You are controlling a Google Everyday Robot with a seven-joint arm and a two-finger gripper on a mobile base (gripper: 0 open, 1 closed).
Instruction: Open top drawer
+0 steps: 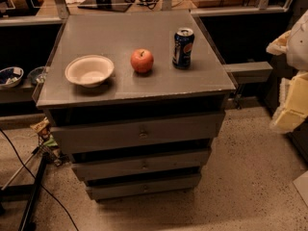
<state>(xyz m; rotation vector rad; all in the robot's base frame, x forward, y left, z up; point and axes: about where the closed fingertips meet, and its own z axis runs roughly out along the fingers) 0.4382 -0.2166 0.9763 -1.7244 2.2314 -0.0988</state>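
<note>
The top drawer (96, 137) is the widest and tallest of three grey drawers in a grey cabinet, just under the cabinet top (144, 88). Its flat front has a small metal knob (143, 134) in the middle. A dark gap runs between the front panel and the cabinet top. My gripper (291, 105) is a pale, yellow-lit shape at the right edge of the camera view. It hangs above the floor to the right of the cabinet, well apart from the drawer and its knob.
On the cabinet top stand a white bowl (89, 70), a red apple (142, 60) and a blue soda can (183, 47). Two narrower drawers (143, 165) sit below. Black cables and a stand (33, 196) lie on the floor at the left. Shelves with bowls (10, 76) are behind on the left.
</note>
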